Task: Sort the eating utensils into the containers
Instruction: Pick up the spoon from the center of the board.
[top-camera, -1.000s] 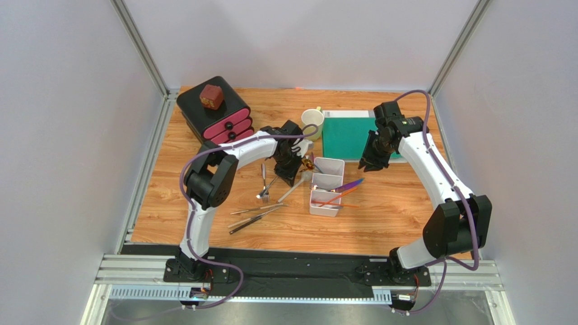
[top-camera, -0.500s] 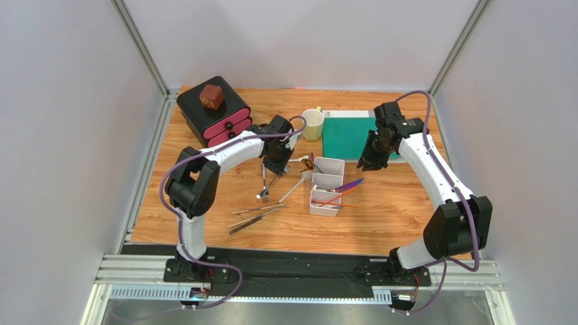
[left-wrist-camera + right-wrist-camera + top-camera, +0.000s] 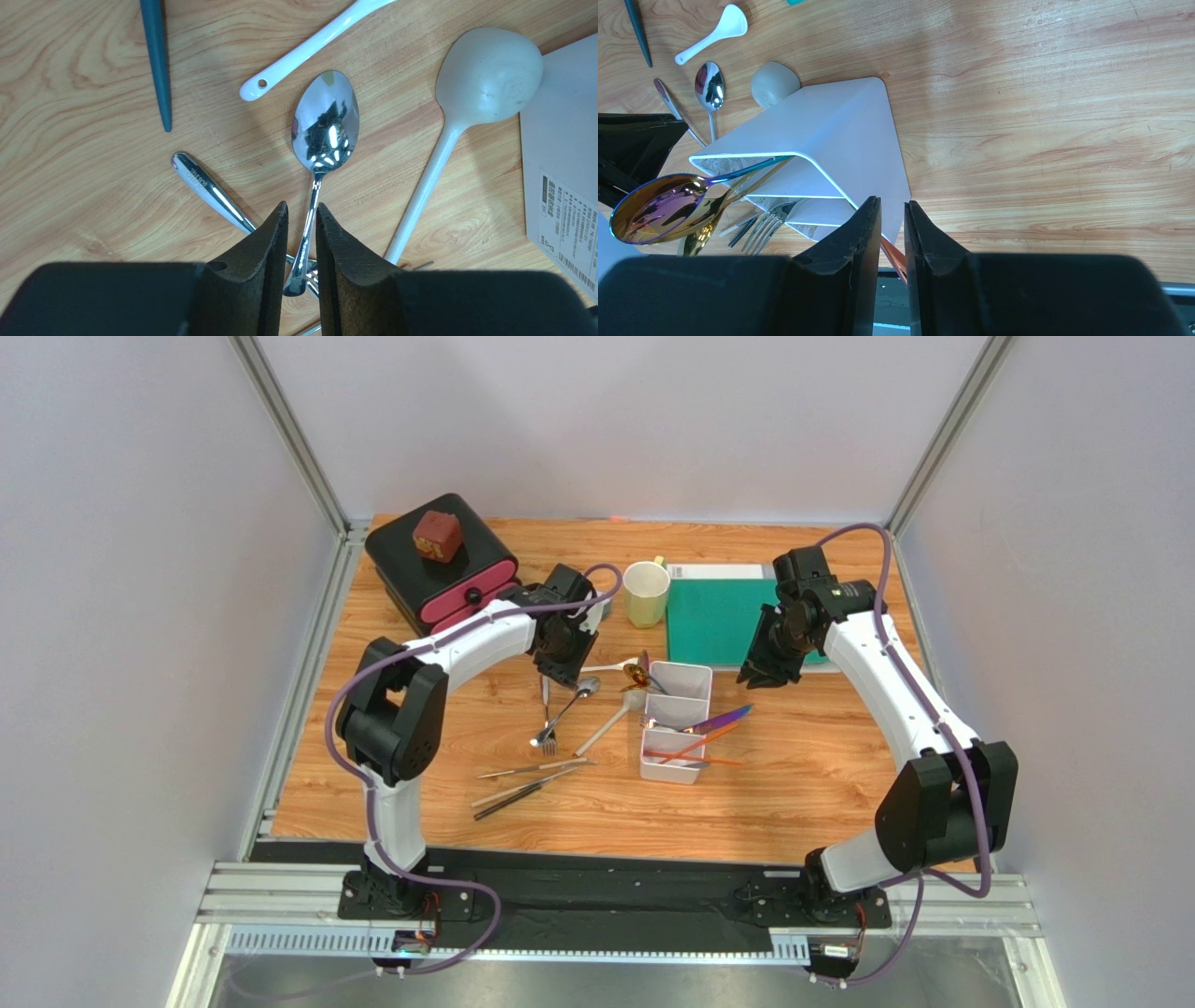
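The white divided tray [image 3: 683,669] stands mid-table; in the right wrist view its wall [image 3: 857,133] holds an iridescent purple spoon [image 3: 657,206] and a fork [image 3: 766,220]. An orange stick [image 3: 694,746] pokes out of it. My left gripper [image 3: 558,669] hovers left of the tray, open by a narrow gap [image 3: 300,208], straight above the handle of a silver spoon [image 3: 325,129] lying on the wood. My right gripper [image 3: 758,676] hangs right of the tray, jaws slightly open [image 3: 893,203], holding nothing. A large white spoon [image 3: 484,77], a small white spoon [image 3: 309,49] and a blue handle [image 3: 156,56] lie nearby.
More forks [image 3: 544,735] and slim sticks [image 3: 526,781] lie on the wood in front of the left gripper. A black box with pink drawers [image 3: 442,567] sits at the back left, a cream cup [image 3: 647,592] and a green board [image 3: 718,616] at the back.
My left gripper has drawn back up and to the left from beside the tray and its jaws have parted. The silver spoon now lies in plain sight. The right arm has barely moved.
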Tool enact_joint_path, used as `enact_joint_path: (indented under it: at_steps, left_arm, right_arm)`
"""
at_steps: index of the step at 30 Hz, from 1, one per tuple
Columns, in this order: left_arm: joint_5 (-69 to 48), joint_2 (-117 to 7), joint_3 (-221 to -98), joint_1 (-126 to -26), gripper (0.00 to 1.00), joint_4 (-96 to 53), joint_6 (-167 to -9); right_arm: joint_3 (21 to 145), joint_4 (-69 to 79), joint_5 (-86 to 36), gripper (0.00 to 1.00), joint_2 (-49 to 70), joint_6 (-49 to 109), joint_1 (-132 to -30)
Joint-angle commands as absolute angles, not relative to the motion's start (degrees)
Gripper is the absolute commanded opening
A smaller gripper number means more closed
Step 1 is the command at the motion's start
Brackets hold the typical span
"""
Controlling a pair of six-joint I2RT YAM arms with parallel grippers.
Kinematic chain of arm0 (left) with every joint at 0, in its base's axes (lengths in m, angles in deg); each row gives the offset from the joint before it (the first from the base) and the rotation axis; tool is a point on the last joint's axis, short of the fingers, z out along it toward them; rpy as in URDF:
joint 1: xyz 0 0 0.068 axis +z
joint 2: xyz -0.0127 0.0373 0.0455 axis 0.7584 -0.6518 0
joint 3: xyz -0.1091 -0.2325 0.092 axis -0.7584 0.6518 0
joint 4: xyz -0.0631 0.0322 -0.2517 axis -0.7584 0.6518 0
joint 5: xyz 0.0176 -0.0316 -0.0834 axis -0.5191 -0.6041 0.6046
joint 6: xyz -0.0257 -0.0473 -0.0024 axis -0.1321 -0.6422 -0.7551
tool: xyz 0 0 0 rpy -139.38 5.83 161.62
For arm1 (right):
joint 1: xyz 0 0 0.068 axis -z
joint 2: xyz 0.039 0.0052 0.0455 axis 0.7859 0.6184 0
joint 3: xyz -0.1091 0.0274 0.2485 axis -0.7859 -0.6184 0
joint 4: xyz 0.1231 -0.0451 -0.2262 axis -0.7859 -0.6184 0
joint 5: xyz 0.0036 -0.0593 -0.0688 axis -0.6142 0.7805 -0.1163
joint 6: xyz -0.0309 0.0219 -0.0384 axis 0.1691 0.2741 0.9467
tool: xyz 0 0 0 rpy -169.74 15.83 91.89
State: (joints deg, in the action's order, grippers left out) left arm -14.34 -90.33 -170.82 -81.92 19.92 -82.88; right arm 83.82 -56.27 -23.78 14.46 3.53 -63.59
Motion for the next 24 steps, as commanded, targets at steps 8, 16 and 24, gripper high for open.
enact_joint_path:
  at_steps: [8, 16, 24]
  left_arm:
    - [-9.6, -93.1, -171.6, -81.9, 0.27, 20.3, -81.9]
    - [-7.8, -94.3, -171.9, -81.9, 0.26, 21.0, -81.8]
    - [-5.0, -96.2, -172.7, -81.8, 0.24, 22.5, -81.6]
  right_arm:
    - [82.5, -54.0, -25.2, 0.22, 13.5, 3.1, -63.3]
    - [82.3, -53.8, -24.9, 0.22, 12.9, 3.2, -63.3]
    - [83.0, -52.9, -25.2, 0.22, 12.7, 3.3, -63.2]
